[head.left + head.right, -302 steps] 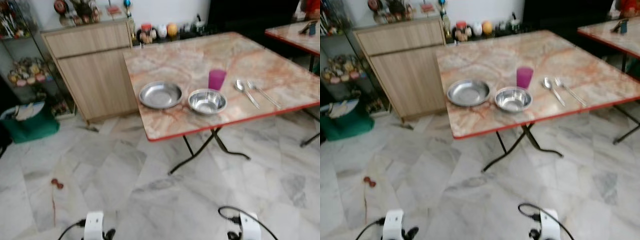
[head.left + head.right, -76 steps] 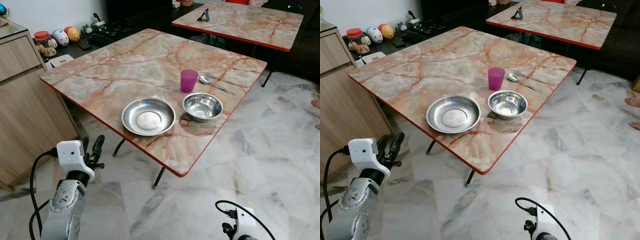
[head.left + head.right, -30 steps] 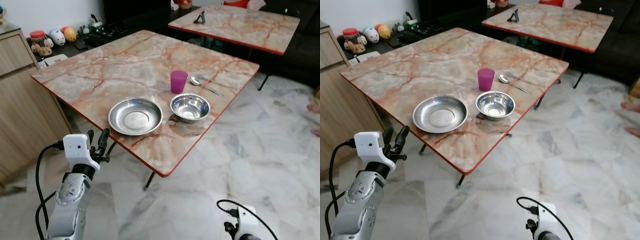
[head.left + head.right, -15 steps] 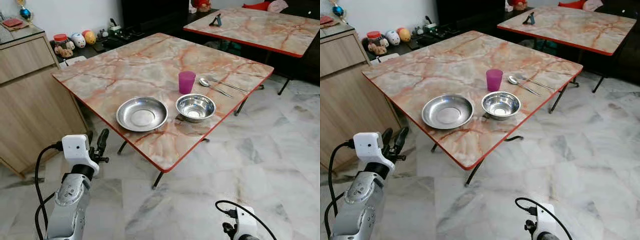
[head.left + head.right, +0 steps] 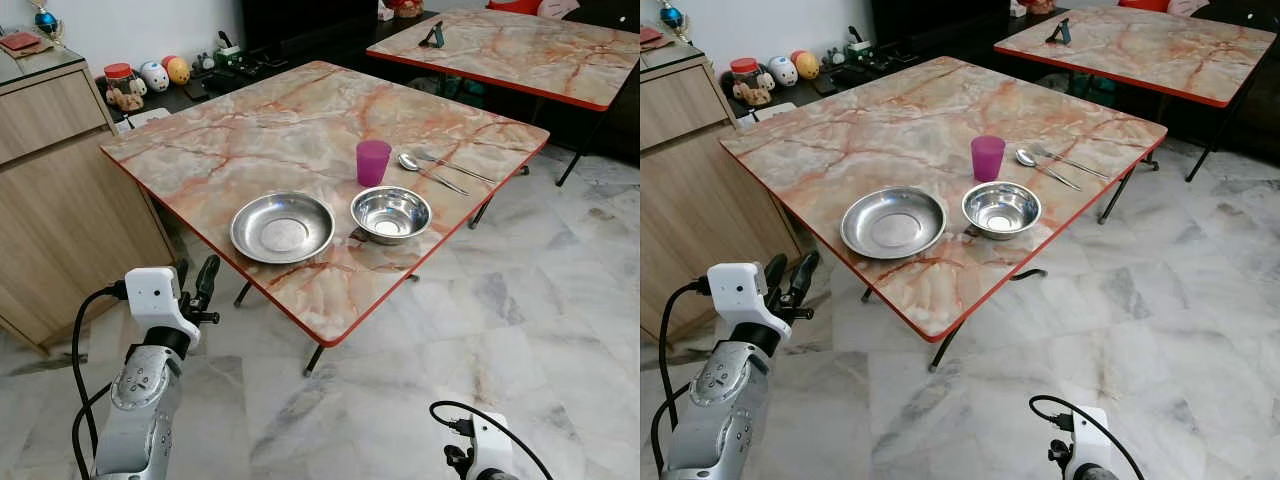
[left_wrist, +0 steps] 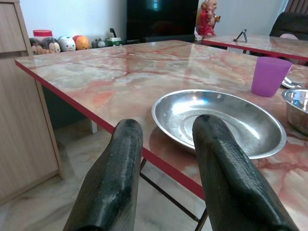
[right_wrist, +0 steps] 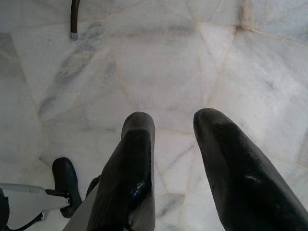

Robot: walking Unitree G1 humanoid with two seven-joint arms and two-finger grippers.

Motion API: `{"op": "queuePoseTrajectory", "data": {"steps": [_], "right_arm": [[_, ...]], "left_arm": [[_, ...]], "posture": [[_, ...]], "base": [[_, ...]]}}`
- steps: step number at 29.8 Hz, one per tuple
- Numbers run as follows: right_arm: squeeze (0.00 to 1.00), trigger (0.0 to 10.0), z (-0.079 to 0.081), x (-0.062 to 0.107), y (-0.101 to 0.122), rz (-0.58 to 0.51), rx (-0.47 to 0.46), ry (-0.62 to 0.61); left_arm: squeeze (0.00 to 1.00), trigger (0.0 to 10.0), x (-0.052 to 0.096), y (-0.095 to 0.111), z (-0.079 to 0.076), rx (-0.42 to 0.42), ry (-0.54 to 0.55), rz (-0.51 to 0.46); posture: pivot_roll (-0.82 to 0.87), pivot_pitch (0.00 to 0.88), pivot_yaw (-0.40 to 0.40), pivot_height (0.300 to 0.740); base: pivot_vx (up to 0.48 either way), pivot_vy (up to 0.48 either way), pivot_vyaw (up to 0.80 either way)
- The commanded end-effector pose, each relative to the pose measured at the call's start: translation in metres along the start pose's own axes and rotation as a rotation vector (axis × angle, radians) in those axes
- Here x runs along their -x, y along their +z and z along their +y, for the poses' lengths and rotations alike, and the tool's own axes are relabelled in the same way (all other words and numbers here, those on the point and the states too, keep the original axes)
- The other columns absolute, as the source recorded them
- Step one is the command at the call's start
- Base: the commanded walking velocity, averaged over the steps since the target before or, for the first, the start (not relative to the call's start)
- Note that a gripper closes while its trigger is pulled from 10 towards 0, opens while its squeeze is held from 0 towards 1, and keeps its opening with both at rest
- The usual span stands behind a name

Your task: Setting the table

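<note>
A marble-patterned table [image 5: 290,130] with a red edge carries a shallow steel plate [image 5: 283,226], a steel bowl [image 5: 391,213], a purple cup [image 5: 373,162], and a spoon [image 5: 430,173] and a fork [image 5: 452,166] lying side by side. My left gripper [image 5: 195,280] is raised just short of the table's near-left edge, open and empty. In the left wrist view its fingers [image 6: 120,178] point at the plate [image 6: 219,120], with the cup [image 6: 268,75] behind. My right gripper [image 7: 168,159] hangs low over the floor, open and empty.
A wooden cabinet [image 5: 60,180] stands at the left, close to the table. A low shelf with jars and toys [image 5: 150,78] runs along the wall behind. A second marble table [image 5: 500,45] stands at the back right. Marble floor [image 5: 520,330] lies open to the right.
The camera has moved much closer, so the table sits lower and nearer in view. The left gripper stays raised near the table edge; nothing on the table moved.
</note>
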State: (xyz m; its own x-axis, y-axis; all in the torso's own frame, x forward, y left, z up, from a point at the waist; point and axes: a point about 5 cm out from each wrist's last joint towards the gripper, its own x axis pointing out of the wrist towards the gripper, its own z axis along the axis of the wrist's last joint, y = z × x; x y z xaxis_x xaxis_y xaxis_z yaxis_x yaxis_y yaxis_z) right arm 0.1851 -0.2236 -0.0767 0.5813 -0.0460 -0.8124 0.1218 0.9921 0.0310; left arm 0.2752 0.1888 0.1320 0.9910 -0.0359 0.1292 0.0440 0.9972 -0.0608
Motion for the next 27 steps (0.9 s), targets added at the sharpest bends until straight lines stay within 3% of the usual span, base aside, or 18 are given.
{"op": "queuePoseTrajectory", "data": {"steps": [1,16,27], "right_arm": [[0.00,10.0,0.0009,-0.0004,0.0016,-0.003,-0.001,0.002],[0.00,10.0,0.0013,-0.0005,0.0020,-0.003,0.002,0.003],[0.00,10.0,0.0015,-0.0006,0.0023,-0.003,0.005,0.004]], "left_arm": [[0.00,10.0,-0.0015,0.0011,-0.0004,0.005,-0.008,-0.002],[0.00,10.0,-0.0022,0.0019,0.0005,0.005,-0.003,-0.004],[0.00,10.0,-0.0029,0.0036,0.0016,0.006,0.001,-0.010]], "posture": [[-0.02,0.000,0.004,0.707],[-0.02,0.000,0.005,0.707],[-0.02,0.000,0.005,0.707]], "base": [[0.000,0.000,0.00],[0.000,0.000,0.00],[0.344,0.000,0.00]]}}
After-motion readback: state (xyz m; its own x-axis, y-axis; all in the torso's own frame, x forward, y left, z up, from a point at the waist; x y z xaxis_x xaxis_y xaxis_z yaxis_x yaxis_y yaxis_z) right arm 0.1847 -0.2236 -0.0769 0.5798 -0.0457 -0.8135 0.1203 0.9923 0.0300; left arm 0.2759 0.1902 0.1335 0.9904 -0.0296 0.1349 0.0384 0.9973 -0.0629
